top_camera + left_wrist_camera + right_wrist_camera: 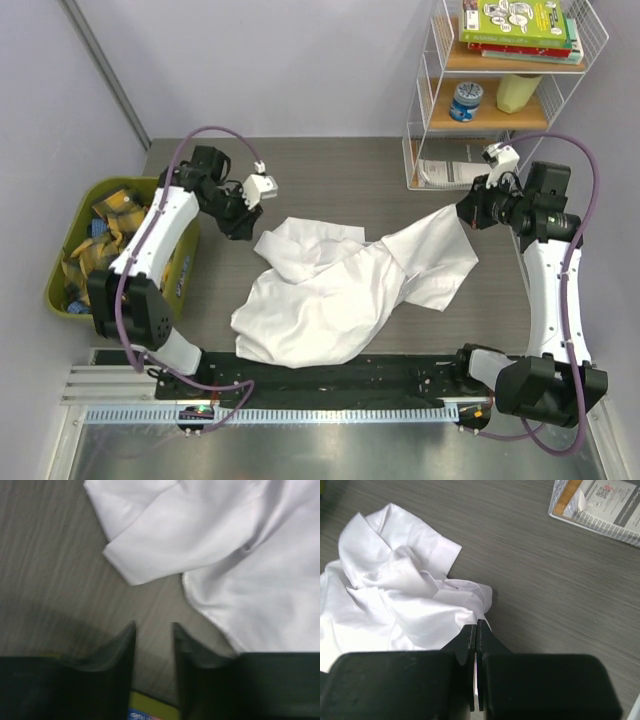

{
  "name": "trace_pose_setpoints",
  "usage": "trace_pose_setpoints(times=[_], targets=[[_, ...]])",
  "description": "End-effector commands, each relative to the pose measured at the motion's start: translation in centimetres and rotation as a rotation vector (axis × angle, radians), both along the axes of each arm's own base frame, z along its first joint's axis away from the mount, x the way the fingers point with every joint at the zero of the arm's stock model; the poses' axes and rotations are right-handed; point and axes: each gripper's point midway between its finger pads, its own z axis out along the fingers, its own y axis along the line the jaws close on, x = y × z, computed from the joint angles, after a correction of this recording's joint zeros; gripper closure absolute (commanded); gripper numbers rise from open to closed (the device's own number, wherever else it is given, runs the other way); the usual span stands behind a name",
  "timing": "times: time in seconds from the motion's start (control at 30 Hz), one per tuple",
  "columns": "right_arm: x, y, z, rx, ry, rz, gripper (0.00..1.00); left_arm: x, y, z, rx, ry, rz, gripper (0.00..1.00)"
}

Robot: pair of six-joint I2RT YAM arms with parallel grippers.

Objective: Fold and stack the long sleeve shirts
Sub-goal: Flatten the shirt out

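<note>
One crumpled white long sleeve shirt (330, 290) lies spread across the middle of the grey table (350, 170). Its right corner is pulled up toward my right gripper (466, 212), which is shut on a pinch of the cloth. The right wrist view shows white fabric (395, 595) running into the closed jaws of that gripper (476, 622). My left gripper (243, 225) hovers just off the shirt's upper left edge. In the left wrist view this gripper (154, 625) has a narrow gap with bare table between the fingers, a little short of a folded sleeve (150, 550) and the shirt body (260, 580).
A green bin (70, 260) holding yellow plaid cloths (120, 205) stands off the table's left edge. A white wire shelf (500, 100) with books, a can and a bottle stands at the back right, with printed paper (615, 505) on its lowest level.
</note>
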Motion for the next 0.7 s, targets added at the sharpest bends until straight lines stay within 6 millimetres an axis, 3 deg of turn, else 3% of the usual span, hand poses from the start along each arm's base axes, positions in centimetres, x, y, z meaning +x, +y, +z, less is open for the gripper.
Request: trace_pose_setpoints(times=[0.0,0.03,0.17,0.33,0.4,0.43,0.5,0.53,0.57,0.6,0.67], targets=[[-2.2,-0.7,-1.2,-0.117,0.017,0.041,0.99,-7.1,-4.6,0.2,-0.084,0.083,-0.250,0.49],[-2.4,-0.9,-1.3,-0.129,0.017,0.033,0.99,-8.3,-5.6,-1.5,-0.041,0.106,-0.302,0.44],[-2.9,-1.4,-1.1,-0.163,0.004,0.017,0.99,-9.1,-8.3,-5.6,0.038,0.112,-0.382,0.40],[-3.0,-1.7,-1.6,-0.178,0.028,0.018,0.99,-10.1,-8.9,-9.3,0.121,0.193,-0.456,0.40],[-2.8,-1.7,-2.1,-0.173,0.044,0.021,0.99,-9.8,-8.3,-10.7,0.173,0.201,-0.442,0.55],[-2.6,-1.6,-2.1,-0.163,0.043,0.020,0.99,-9.1,-8.1,-10.9,0.191,0.183,-0.425,0.81],[-1.9,-1.5,-2.5,-0.142,0.060,0.023,0.99,-6.3,-7.4,-9.7,0.198,0.140,-0.356,0.97],[-1.4,-1.5,-2.0,-0.132,0.048,0.018,0.99,-5.4,-6.9,-8.8,0.182,0.138,-0.325,1.00],[-0.9,-1.7,-1.9,-0.129,0.046,0.014,0.99,-4.4,-6.8,-7.7,0.140,0.131,-0.299,1.00],[-0.3,-1.7,-2.1,-0.124,0.057,0.015,0.99,-1.0,-6.0,-4.8,0.095,0.059,-0.228,1.00],[0.5,-2.1,-1.0,-0.134,0.038,0.014,0.99,-0.5,-5.0,-1.9,0.047,0.068,-0.207,1.00]])
